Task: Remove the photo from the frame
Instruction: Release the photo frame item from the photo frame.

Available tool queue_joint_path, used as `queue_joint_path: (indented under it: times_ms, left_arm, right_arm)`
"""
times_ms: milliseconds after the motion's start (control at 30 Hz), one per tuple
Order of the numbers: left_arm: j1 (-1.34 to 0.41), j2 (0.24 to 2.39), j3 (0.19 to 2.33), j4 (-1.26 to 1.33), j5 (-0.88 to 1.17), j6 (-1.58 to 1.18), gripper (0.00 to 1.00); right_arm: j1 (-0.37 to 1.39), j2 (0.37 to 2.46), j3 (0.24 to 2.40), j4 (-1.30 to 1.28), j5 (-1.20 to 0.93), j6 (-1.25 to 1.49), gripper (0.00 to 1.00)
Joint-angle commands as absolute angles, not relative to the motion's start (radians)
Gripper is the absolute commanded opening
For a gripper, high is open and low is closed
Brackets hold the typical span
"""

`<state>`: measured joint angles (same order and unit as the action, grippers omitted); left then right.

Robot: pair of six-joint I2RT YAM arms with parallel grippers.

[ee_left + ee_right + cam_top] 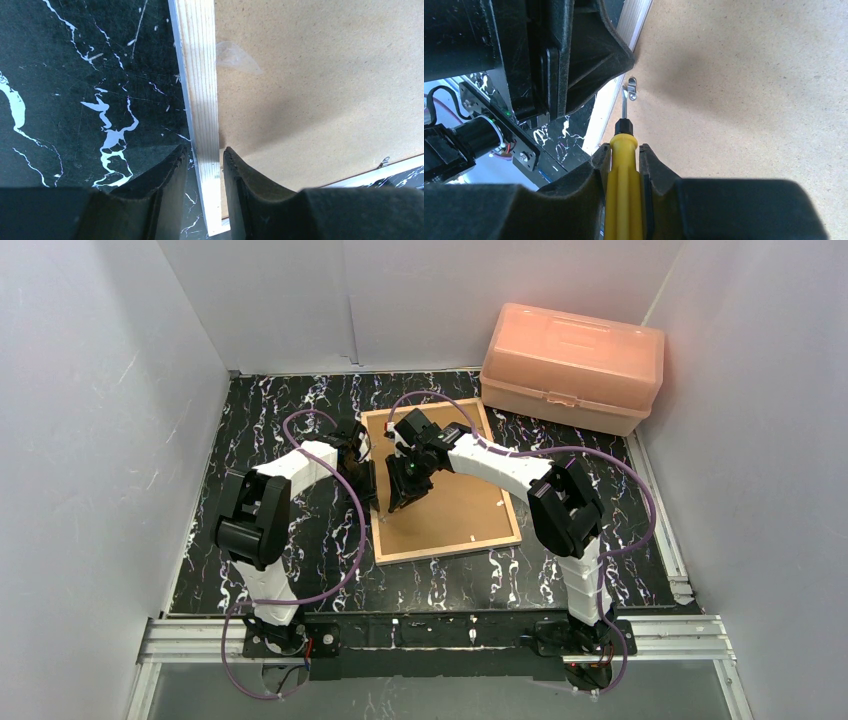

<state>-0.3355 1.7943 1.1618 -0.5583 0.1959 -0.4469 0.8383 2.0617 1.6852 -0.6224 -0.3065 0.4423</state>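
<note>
Two arms work on one flat object. The frame lies face down on the desk, its brown backing board turned upward, which puts the fastenings within reach from above.

The left gripper straddles the pale wooden rail on the frame's left side, one finger on the desk side and one over the board. It is clenched on that rail, most likely to stop the frame sliding while the other arm pries.

The right gripper is grasping a yellow-handled screwdriver. The tool's thin tip rests at a small metal clip near the board's edge, so the step in hand looks like turning or lifting that clip to free the board.

No part of the photo shows. It is presumably under the backing board, inside the frame.

At the far right of the desk stands a pink box, well apart from the work. Its lid is down and its contents are hidden.
</note>
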Motion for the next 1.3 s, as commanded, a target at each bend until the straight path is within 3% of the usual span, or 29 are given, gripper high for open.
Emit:
queue_joint_path:
  times_ms: [0, 767, 1267]
  left_arm:
    - [-0.332, 1.791, 1.168, -0.596, 0.215, -0.431, 0.3]
    - [-0.331, 1.779, 1.184, -0.6, 0.222, -0.426, 0.3]
    - [-0.331, 1.704, 1.2, -0.608, 0.214, -0.419, 0.39]
  right_arm:
    - [0.836, 2.031, 1.688, -0.613, -0.22, 0.443, 0.01]
    - [0.811, 1.982, 1.673, -0.62, -0.219, 0.437, 0.01]
    - [0.749, 1.901, 1.668, -0.628, -0.142, 0.415, 0.01]
